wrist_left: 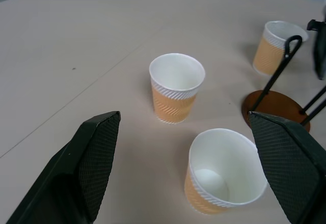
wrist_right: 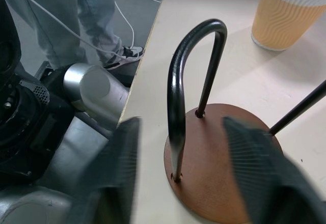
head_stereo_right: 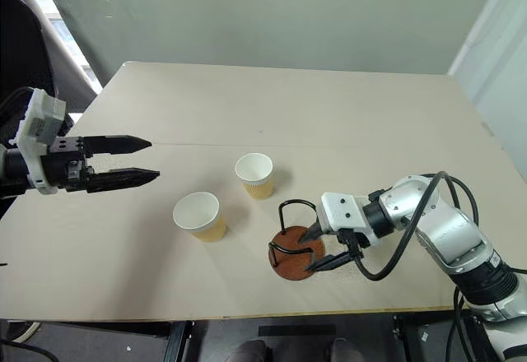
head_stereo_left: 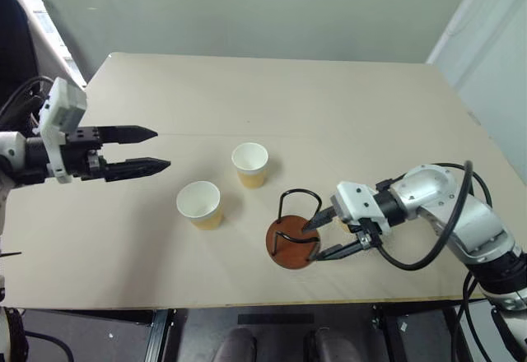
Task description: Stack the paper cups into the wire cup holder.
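Presently right gripper (head_stereo_left: 322,239) fingers parted at wire cup holder (head_stereo_left: 293,231); paper cups (head_stereo_left: 199,204) upright

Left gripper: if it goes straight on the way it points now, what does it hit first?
Probably the nearer tan paper cup, which lies just ahead between the open left gripper's black fingers; height is unclear, so it might pass above the rim.

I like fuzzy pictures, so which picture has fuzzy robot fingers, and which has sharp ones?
Right wrist view: the right gripper fingers are smeared and fuzzy, while the wire cup holder between them is crisp. Left wrist view: the left gripper fingers look sharp, their dotted pads clear.
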{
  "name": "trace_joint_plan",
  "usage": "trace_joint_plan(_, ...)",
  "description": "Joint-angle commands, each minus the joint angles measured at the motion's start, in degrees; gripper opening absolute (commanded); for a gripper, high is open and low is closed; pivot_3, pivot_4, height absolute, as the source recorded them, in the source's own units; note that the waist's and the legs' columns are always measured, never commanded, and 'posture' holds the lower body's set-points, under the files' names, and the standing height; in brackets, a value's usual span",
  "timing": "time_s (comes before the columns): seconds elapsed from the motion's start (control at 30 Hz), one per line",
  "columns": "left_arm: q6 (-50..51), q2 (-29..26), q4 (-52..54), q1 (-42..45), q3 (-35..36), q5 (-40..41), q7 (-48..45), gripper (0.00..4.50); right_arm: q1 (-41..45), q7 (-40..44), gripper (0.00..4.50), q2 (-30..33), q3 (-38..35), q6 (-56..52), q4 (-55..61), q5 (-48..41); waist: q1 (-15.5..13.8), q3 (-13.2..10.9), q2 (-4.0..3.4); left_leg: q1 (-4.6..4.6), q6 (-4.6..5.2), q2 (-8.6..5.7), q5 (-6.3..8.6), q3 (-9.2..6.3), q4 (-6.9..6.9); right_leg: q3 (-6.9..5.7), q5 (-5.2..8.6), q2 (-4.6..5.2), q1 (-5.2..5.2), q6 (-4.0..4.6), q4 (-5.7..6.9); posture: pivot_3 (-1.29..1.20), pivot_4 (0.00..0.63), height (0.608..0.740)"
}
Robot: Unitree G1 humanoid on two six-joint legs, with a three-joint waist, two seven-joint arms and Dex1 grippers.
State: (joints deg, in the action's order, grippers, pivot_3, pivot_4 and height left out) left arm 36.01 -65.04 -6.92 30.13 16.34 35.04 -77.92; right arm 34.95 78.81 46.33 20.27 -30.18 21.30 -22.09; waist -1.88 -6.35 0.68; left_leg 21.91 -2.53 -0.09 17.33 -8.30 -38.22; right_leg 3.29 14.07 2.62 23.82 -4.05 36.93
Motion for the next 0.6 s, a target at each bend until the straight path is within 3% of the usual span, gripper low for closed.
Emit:
trace_joint_plan(0.03,0.3,-2.1,1.6,1.1,1.3,1.3,-1.9,4.32,3.8,-0.1,4.01,0.7,-4.6,-1.2,1.2,-2.5,0.0,0.0,-0.01,0.0,0.0,0.0,0.0,0.0,0.0,0.0,0.0,0.0,0.0,0.0,0.0,0.0,0.15,0.74)
trace_joint_plan(0.23,0.4,-4.5,2.3,3.1,-1.7,1.5,-7.5,4.32,14.0,-2.7,4.01,1.2,-14.6,-13.4,0.7,-13.8,0.0,0.0,-0.01,0.0,0.0,0.0,0.0,-0.02,0.01,0.0,0.01,-0.02,0.01,0.03,-0.02,0.0,0.15,0.74)
trace_joint_plan(0.37,0.8,-7.7,5.4,4.3,-4.6,2.7,-13.6,4.32,17.9,-2.6,4.01,5.7,-20.6,-21.1,0.9,-20.7,-0.2,0.0,0.0,0.02,0.0,-0.01,0.0,-0.07,0.14,0.0,0.05,-0.04,0.01,0.09,-0.14,0.0,0.15,0.74)
trace_joint_plan(0.6,-0.4,-10.2,15.0,5.8,-10.1,5.4,-14.6,4.32,5.8,1.9,4.01,21.9,-20.5,-21.2,5.2,-18.2,-1.1,0.0,0.01,0.04,-0.05,-0.01,0.02,-0.15,0.21,0.02,0.08,-0.02,-0.06,0.15,-0.25,0.0,0.15,0.74)
